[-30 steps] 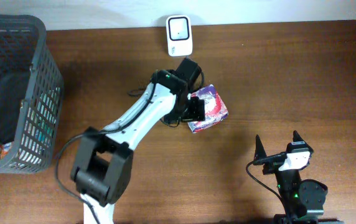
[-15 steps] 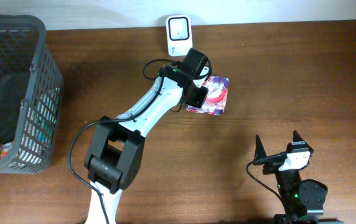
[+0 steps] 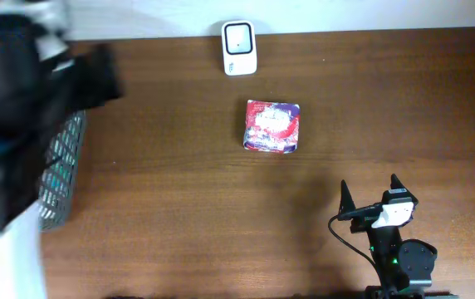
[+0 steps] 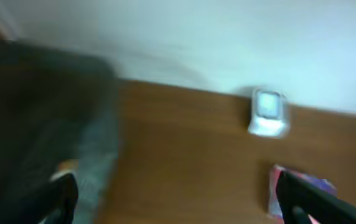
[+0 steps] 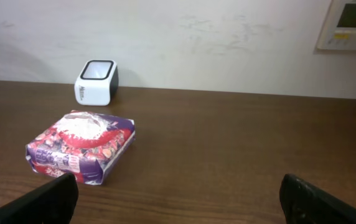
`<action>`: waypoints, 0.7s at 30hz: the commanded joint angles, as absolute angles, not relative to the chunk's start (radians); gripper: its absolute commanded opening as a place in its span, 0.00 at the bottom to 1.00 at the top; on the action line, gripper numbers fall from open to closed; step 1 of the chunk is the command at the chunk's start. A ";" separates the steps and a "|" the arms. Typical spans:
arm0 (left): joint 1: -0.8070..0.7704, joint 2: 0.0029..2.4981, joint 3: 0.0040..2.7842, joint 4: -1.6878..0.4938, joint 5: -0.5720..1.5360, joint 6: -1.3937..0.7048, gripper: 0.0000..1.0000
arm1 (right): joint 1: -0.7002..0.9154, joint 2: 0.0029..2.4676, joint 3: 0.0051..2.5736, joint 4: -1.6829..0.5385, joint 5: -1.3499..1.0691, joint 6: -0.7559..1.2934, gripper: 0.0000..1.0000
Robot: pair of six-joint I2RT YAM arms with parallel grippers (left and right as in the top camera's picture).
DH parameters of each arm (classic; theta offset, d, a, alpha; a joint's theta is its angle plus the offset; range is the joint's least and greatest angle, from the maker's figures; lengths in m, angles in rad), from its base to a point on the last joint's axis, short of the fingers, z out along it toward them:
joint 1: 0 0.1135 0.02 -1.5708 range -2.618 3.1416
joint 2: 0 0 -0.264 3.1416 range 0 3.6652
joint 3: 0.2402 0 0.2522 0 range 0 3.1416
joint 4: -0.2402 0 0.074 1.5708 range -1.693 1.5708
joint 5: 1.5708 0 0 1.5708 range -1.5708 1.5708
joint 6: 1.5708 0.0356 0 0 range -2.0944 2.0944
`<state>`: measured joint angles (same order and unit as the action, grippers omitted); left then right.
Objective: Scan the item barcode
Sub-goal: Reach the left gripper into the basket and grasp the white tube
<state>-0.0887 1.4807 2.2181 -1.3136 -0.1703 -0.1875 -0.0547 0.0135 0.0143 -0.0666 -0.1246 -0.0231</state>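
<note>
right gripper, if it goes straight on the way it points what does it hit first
Probably nothing before the wall: the right gripper points over bare table, and the snack packet lies left of its line, though depth is unclear.

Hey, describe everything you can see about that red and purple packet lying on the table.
The packet is a squarish, pillow-like pack in glossy-looking wrap, printed red and purple with a white patch in the middle of its top. A pale label on one side edge is too small to read. It lies flat on the brown wooden table, on the robot's side of the white scanner and apart from it. Only the table touches it.
</note>
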 commanded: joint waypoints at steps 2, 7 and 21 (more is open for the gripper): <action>0.311 1.452 2.206 -1.396 -0.315 -0.182 0.93 | -0.059 0.006 0.006 -0.068 -0.120 -0.019 0.99; 0.482 1.711 2.190 -1.366 -0.315 -0.135 0.91 | -0.059 0.006 0.006 -0.068 -0.120 -0.019 0.99; 0.588 2.365 2.189 -1.464 0.029 0.107 0.88 | -0.059 0.006 0.006 -0.068 -0.120 -0.019 0.98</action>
